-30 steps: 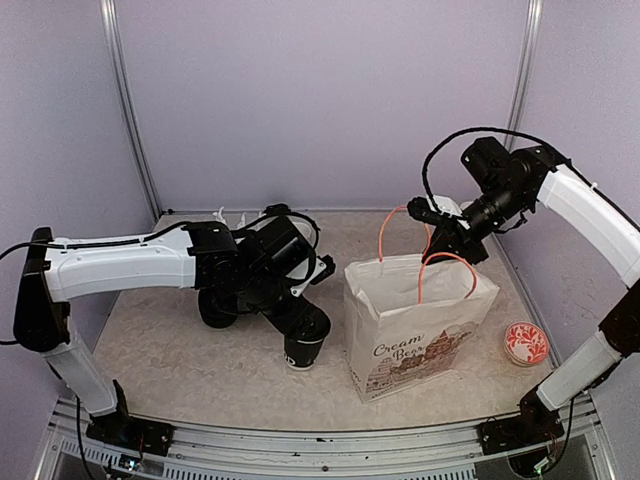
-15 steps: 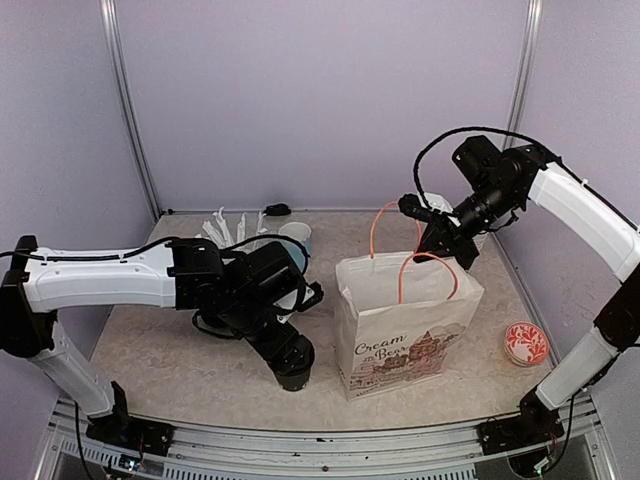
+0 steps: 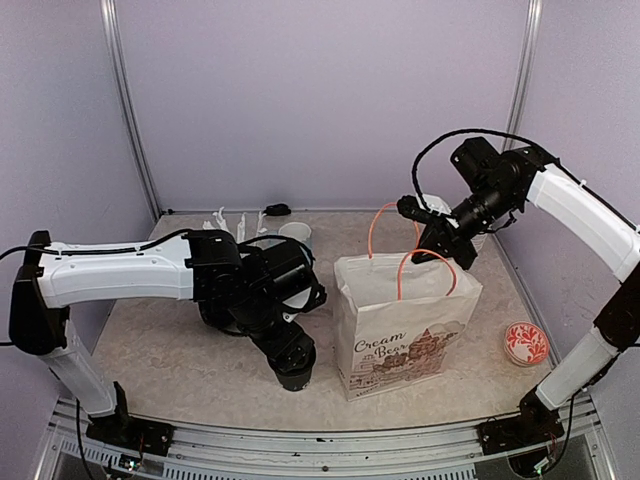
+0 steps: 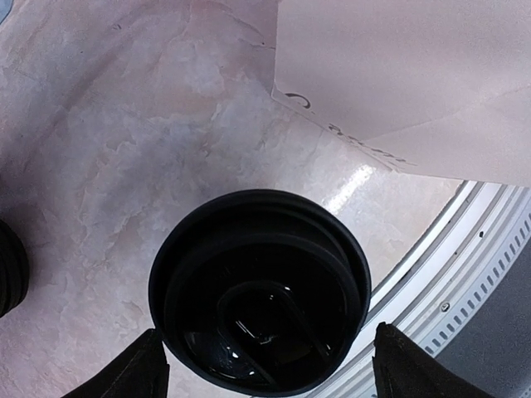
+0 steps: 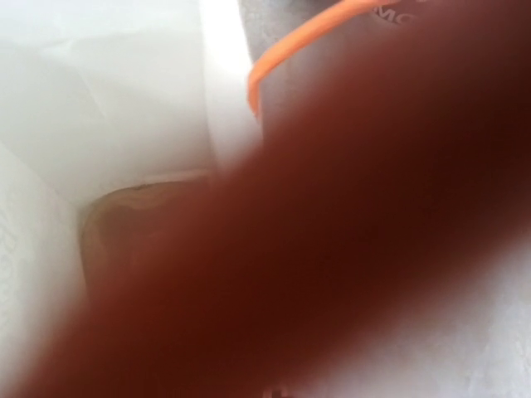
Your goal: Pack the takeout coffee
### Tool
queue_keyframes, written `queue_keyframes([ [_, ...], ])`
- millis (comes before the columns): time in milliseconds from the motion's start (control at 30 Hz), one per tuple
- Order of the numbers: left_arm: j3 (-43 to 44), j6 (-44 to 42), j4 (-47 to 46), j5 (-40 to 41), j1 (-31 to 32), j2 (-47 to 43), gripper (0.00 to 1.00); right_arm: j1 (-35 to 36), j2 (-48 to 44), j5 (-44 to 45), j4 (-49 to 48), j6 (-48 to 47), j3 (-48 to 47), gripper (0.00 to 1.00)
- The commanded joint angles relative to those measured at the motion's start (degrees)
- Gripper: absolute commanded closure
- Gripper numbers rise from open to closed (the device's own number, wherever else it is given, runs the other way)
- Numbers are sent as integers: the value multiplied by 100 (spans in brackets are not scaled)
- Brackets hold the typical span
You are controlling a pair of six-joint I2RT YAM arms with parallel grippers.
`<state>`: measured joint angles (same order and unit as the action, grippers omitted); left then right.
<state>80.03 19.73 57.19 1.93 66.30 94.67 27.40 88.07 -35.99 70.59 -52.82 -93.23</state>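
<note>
My left hand stood wide open astride the lidded coffee cup, gripping nothing; the cup sat at the bag's nine o'clock. My right hand was pinched shut at the bag's rim. Squeezing near the lid might have popped it off.

Right wrist view: a blurred red-brown mass fills most of the frame, and I cannot tell what it is. Only a short piece of the orange handle shows before the blur covers it.

Left wrist view: fingertips cut off by the bottom edge. Paper bag cut off at top and right; its print too partial to read. Dark round shape cut by the left edge — unidentified.

Top view: cup largely hidden under the left hand. Mug partly hidden behind the left arm. Right hand — its contact with the bag is too small to resolve.
</note>
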Motion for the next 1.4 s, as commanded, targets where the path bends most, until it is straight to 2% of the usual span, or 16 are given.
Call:
queue_keyframes([
  [0,252,-6,128,-2,-16,166,17,95,-88,-75,-72,35,166,100],
  [400,364,-113,292,-107,-47,467,28,90,-97,-79,-77,68,196,100],
  [867,565,-147,433,213,56,734,20,102,-126,-97,-121,140,245,100],
  [1100,1062,-48,652,1098,44,578,20,108,-132,-102,-129,162,249,100],
  [1367,801,9,439,340,124,464,17,124,-106,-101,-123,192,221,100],
])
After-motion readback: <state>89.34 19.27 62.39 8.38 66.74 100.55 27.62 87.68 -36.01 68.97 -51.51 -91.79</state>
